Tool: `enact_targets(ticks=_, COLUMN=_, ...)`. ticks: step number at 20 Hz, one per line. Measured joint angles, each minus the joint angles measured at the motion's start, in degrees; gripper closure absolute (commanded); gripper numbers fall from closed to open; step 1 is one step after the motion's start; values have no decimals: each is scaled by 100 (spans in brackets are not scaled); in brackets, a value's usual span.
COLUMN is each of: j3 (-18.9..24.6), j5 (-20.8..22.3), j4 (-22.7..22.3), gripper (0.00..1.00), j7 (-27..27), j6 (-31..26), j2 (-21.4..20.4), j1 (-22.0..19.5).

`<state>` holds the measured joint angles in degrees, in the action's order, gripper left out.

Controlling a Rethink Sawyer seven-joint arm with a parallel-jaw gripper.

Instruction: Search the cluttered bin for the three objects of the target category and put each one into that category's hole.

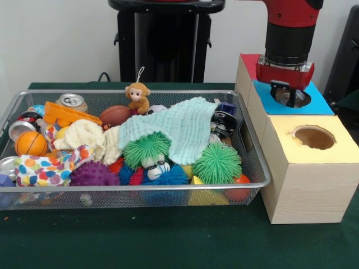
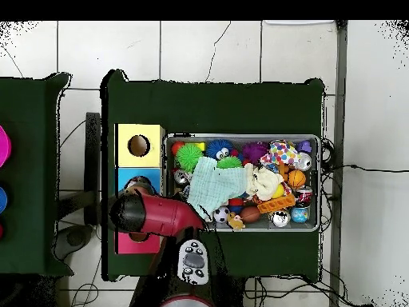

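From the front, the claw [image 1: 287, 91] hangs directly over the hole in the blue-topped box [image 1: 314, 101], at the tabletop's far right, apparently to drop something in; whether it is released or clenched I cannot tell, and something clear and shiny shows beneath it; the yellow-topped box [image 1: 336, 151] stands just nearer, its hole empty; the wire bin [image 1: 255, 168] fills the left and centre, a mint cloth [image 1: 185, 129] draped over green spiky balls [image 1: 147, 147], a monkey toy [image 1: 137, 96] by its far rim, likely hiding remaining targets; a soda can [image 1: 72, 101] shows no legible writing.

From overhead, the red arm [image 2: 156, 214] covers the blue box; the bin sits beside the row of boxes.
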<state>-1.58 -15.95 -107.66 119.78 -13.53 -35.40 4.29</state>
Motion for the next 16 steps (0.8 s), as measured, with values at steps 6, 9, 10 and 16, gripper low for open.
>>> enact_targets(ticks=6, j3=-52, j5=1, j4=-12, gripper=100, j7=0, j6=-91, j2=-162, j1=1)
enact_targets(ticks=9, j3=-60, j5=1, j4=-12, gripper=100, j7=0, j6=-133, j2=-210, j1=1)
enact_targets(ticks=10, j3=-60, j5=1, j4=-12, gripper=100, j7=0, j6=-134, j2=-210, j1=1)
enact_targets(ticks=16, j3=-60, j5=0, j4=-10, gripper=100, j7=0, j6=-134, j2=-181, j1=7)
